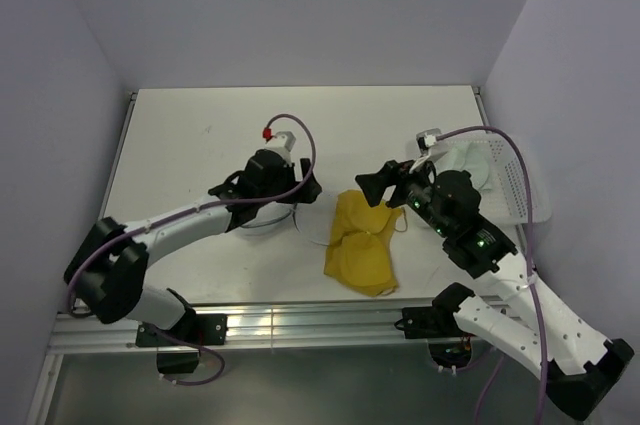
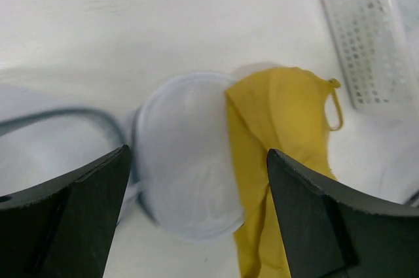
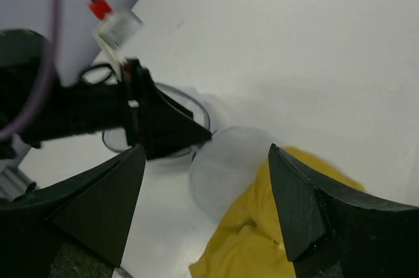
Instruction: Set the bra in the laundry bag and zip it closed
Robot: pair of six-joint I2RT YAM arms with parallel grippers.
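Note:
The laundry bag (image 1: 268,217) lies open on the table as two round halves of white mesh. One half (image 2: 186,160) rests against the yellow bra (image 2: 281,114), and the other shows its dark zipper rim (image 3: 180,98). The bra (image 1: 362,243) is spread flat just right of the bag, outside it. My left gripper (image 1: 305,190) hovers over the bag, open with nothing between its fingers (image 2: 78,206). My right gripper (image 1: 372,188) is open above the bra's top edge and faces the left one. In the right wrist view its fingers (image 3: 327,219) frame the mesh half (image 3: 229,167) and the bra (image 3: 288,239).
A white perforated plastic basket (image 1: 510,180) stands at the right edge of the table, behind my right arm, and shows in the left wrist view (image 2: 366,36). Purple walls close the table in at the back and on both sides.

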